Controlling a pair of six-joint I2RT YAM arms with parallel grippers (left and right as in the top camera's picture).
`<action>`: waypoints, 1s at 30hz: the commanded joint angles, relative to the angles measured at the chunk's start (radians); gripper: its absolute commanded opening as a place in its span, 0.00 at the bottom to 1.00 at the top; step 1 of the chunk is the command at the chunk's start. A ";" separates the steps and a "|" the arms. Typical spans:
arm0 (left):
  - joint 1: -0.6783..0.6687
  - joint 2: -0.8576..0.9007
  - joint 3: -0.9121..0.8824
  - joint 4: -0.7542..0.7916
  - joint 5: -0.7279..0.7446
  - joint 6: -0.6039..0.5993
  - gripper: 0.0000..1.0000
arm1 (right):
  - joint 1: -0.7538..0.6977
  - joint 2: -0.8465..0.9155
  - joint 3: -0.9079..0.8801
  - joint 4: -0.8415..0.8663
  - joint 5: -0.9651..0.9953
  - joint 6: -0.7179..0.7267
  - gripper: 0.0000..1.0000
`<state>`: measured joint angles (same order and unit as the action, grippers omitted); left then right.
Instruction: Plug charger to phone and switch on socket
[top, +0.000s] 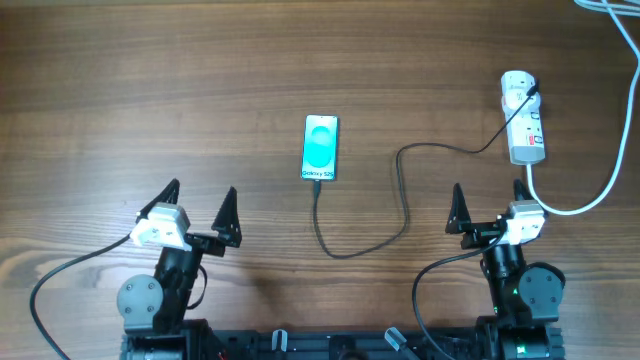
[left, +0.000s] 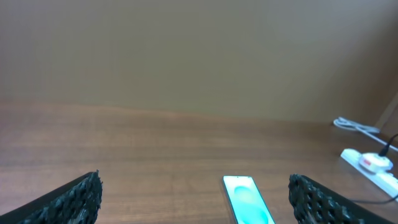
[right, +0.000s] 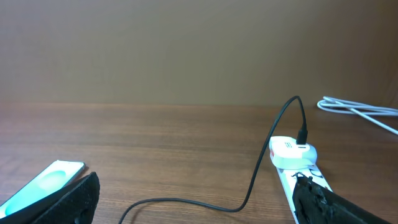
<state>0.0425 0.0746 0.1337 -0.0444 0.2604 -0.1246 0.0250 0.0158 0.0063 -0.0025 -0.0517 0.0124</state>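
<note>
Left gripper (top: 200, 190) and right gripper (top: 488, 190) spread, empty.
The phone (top: 320, 148) lies ahead between them; the charger (top: 400, 200) (plugged into the socket (top: 522, 118) ahead of the right one) seemingly meets its near end.

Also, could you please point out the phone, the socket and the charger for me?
phone (top: 320, 146), overhead view, middle of the cyan screen.
socket (top: 525, 125), overhead view, middle of its white body.
charger (top: 445, 147), overhead view, cable stretch left of the socket.

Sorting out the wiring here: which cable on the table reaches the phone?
The thin black charger cable, curling from the power strip to the phone; the thick white cord loops off right instead.
</note>
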 joint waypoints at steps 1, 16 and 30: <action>0.009 -0.038 -0.054 0.052 0.000 0.009 1.00 | -0.002 -0.005 -0.001 0.003 0.006 -0.012 1.00; 0.009 -0.072 -0.128 0.013 -0.155 0.086 1.00 | -0.002 -0.005 -0.001 0.003 0.006 -0.011 1.00; 0.007 -0.072 -0.128 -0.034 -0.256 0.200 1.00 | -0.002 -0.005 -0.001 0.003 0.006 -0.012 1.00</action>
<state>0.0425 0.0135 0.0113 -0.0723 0.0296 0.0521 0.0250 0.0158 0.0063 -0.0029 -0.0517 0.0124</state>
